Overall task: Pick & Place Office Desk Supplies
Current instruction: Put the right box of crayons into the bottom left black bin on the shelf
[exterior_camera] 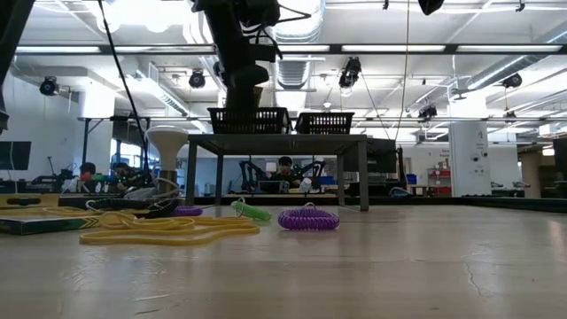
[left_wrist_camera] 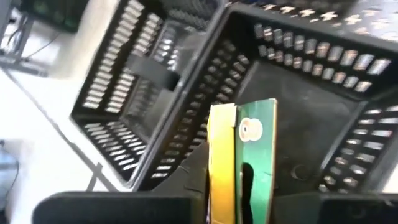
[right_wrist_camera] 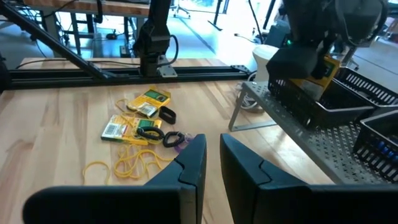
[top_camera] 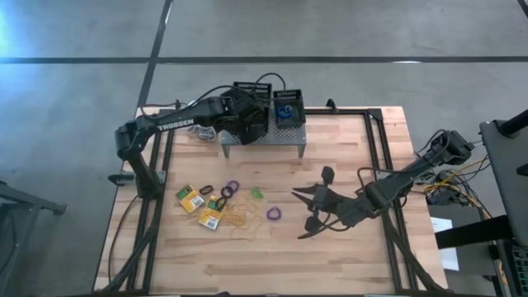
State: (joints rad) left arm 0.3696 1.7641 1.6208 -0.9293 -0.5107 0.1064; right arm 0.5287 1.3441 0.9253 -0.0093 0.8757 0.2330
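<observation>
My left gripper (top_camera: 247,115) reaches to the far middle of the table, over the left of two black mesh trays (top_camera: 252,89) on a grey perforated stand (top_camera: 280,136). It is shut on a yellow-and-green flat box (left_wrist_camera: 242,155). The right tray (top_camera: 289,107) holds a blue ring (top_camera: 286,113). On the wood lie two more boxes (top_camera: 190,196) (top_camera: 213,216), tan rubber bands (top_camera: 241,219), purple rings (top_camera: 273,214) and a green one (top_camera: 256,193). My right gripper (right_wrist_camera: 212,155) hovers right of them, fingers close together with nothing between. My left gripper has the box's near end (left_wrist_camera: 239,202) between its two fingers, which come slanting down from above. The box's far end (left_wrist_camera: 249,115) sticks out ahead of the fingers over the inside of the mesh tray (left_wrist_camera: 298,81). The box is lifted clear; the fingers themselves are in view.
A white ball-shaped object with a cord (exterior_camera: 166,142) stands left of the stand. A black frame rail (top_camera: 375,165) runs along the table's right side. Bare wood lies along the near edge (top_camera: 272,264).
</observation>
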